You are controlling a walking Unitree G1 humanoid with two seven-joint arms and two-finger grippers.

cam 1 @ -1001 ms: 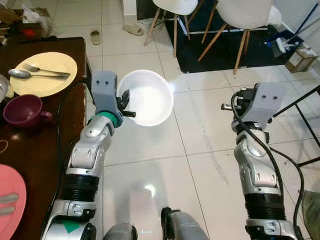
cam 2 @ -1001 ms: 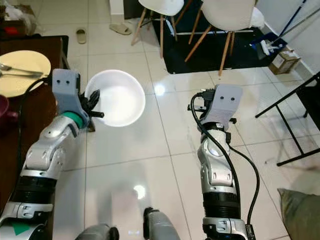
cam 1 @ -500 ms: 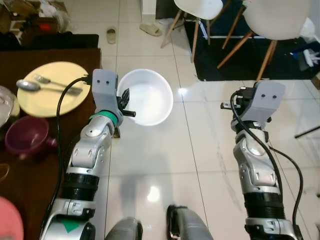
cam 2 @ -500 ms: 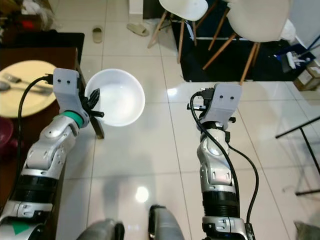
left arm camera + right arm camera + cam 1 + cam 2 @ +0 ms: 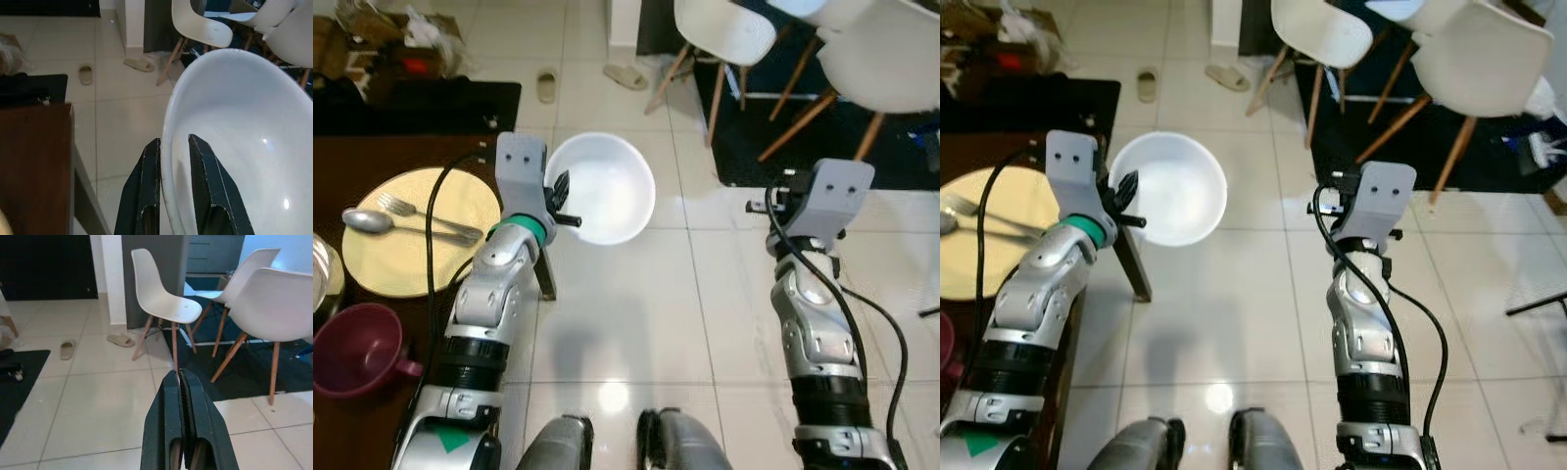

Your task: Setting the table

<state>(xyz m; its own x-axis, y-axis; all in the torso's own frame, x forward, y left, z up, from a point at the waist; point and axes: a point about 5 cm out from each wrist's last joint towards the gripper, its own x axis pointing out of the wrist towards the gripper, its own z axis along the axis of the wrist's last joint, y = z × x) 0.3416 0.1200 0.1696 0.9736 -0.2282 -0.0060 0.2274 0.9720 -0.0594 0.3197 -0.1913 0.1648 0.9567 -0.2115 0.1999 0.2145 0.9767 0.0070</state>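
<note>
- Left eye view: pale glossy tiles underfoot, with a dark wooden table (image 5: 401,313) along the robot's left.
- One maroon cup (image 5: 357,350) sits nearest on the table; I can't see anything in it.
- One yellow plate (image 5: 416,235) beyond it carries one spoon (image 5: 367,220) and one fork (image 5: 431,220).
- One white bowl (image 5: 602,188) hangs over the floor just off the table's corner, its rim pinched by the left gripper (image 5: 172,183).
- The right gripper (image 5: 182,431) is raised, fingers pressed together, holding nothing.
- Farther off: three white chairs (image 5: 164,301), two slippers (image 5: 626,76).
</note>
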